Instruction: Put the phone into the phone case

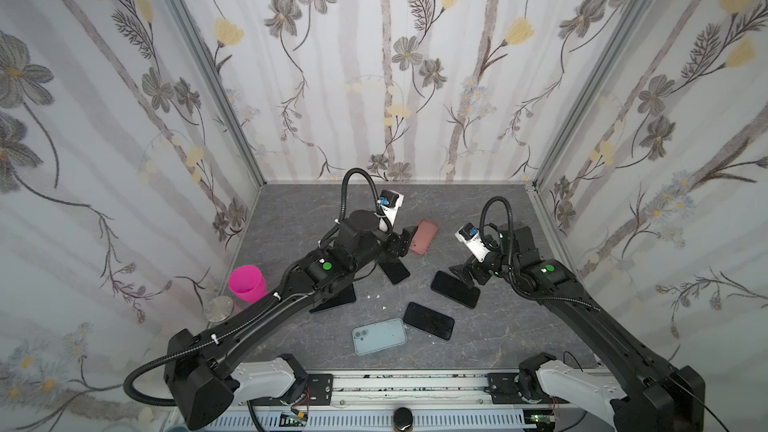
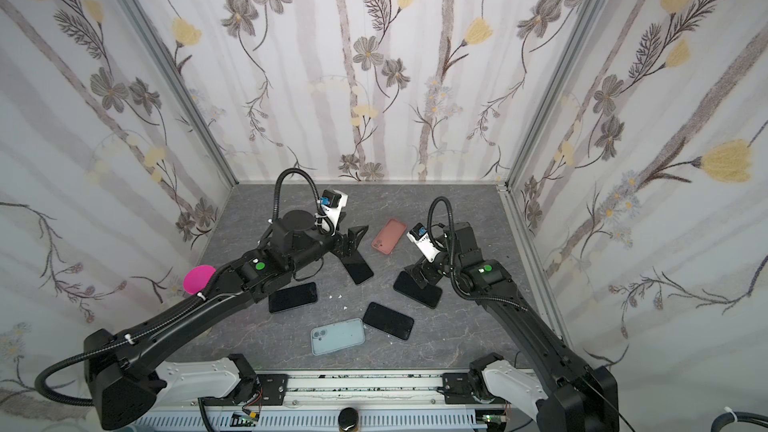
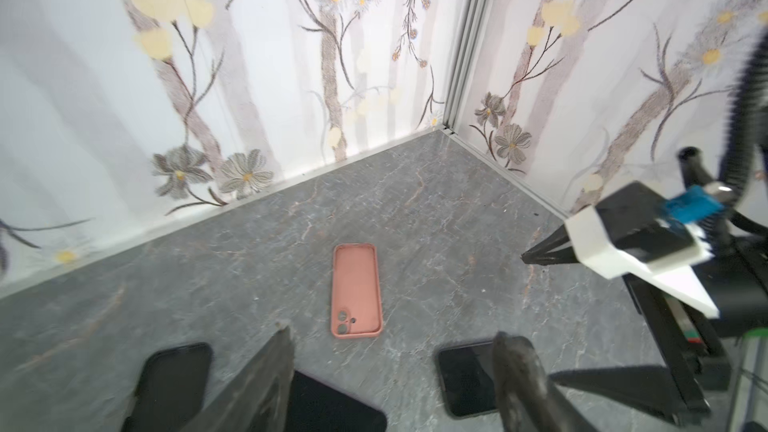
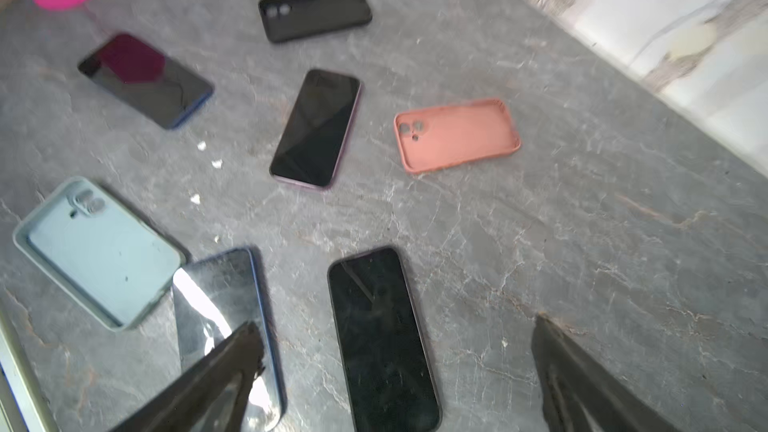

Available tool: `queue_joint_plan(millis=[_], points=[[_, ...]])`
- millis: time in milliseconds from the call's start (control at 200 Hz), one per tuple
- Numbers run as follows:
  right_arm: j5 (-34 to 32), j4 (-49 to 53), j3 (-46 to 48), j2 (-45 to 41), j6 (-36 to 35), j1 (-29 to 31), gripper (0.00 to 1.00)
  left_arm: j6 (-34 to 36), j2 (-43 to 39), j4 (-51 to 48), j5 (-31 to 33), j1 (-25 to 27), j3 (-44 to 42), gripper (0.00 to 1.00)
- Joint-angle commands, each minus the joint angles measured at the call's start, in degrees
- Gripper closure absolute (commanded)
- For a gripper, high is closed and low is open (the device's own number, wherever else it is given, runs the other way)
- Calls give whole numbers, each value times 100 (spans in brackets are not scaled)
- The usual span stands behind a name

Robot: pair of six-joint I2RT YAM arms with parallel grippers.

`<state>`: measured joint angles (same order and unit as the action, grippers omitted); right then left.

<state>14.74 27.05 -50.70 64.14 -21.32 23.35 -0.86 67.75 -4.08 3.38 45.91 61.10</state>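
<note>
Here the left arm (image 1: 266,317) half-covers a phone (image 1: 337,300).

Bright, even light; motion-blurred wrist views.

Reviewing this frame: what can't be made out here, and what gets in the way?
Black case: the left arm hides it in both top views; the right wrist view shows it.
Phone near the pink cup: half under that arm in a top view.
Left wrist view: the left tool and frame edge cut off the dark phones, all blurred.
</note>
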Motion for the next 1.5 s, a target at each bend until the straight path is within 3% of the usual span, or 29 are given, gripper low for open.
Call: queue_joint_plan(millis=[0,70,270,500,989,1324,1494], points=[[-512,702,-139,412,-504,105,0,1307,-465,52,8,-4,-488,7],[-574,777,-201,680,-506,125,0,1781,-771,39,-183,-10,-931,0],[-710,627,-107,1290,-409,207,0,2459,-1278,10,-854,1,-1752,0],[-732,395,19,1922,-73,222,0,2587,-1307,-290,-1275,5,-1835,0],[-1012,178,262,2565,-65,223,1,2679,-1290,-398,-1213,20,-1901,0],[-1330,-24,72,3021,430,137,15,2681,-1282,-389,-1105,23,-1911,0],[-1371,-29,-178,3269,801,-267,25,2577,-1221,-423,-973,22,-1867,0]])
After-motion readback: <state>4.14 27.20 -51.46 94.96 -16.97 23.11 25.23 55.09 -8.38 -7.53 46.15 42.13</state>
